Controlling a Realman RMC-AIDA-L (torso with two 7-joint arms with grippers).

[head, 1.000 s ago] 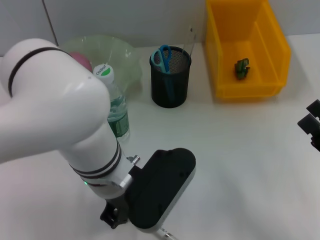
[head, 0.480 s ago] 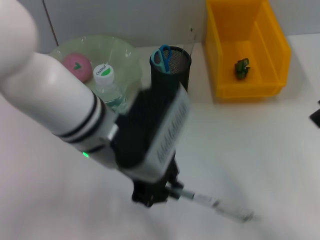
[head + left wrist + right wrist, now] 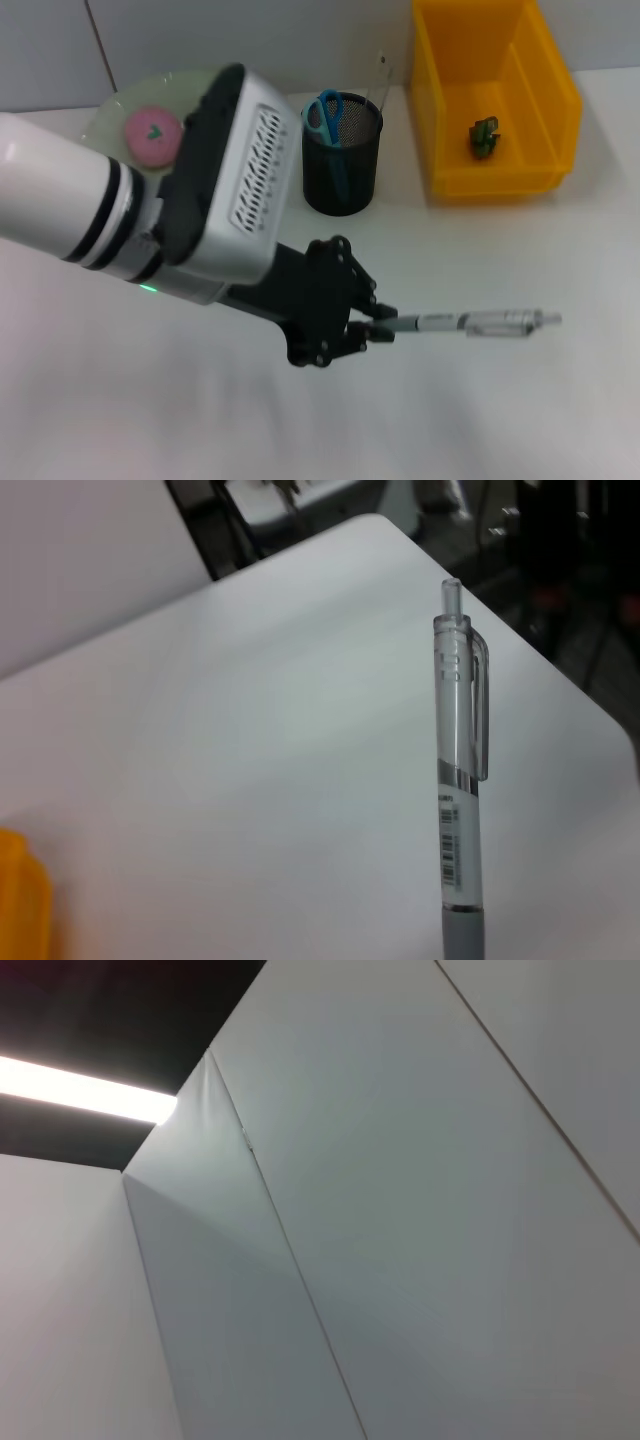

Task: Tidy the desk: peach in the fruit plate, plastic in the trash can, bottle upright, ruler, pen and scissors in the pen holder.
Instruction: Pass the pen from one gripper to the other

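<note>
Left hand (image 3: 372,325) risen since earlier, pen (image 3: 468,323) gripped, level.

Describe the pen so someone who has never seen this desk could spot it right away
Start at the yellow bin at the back right of the white desk and come toward the front. There the pen sticks out sideways from the left gripper, which is shut on its grey end. It is the only slim clear-barrelled thing with a clip.
</note>
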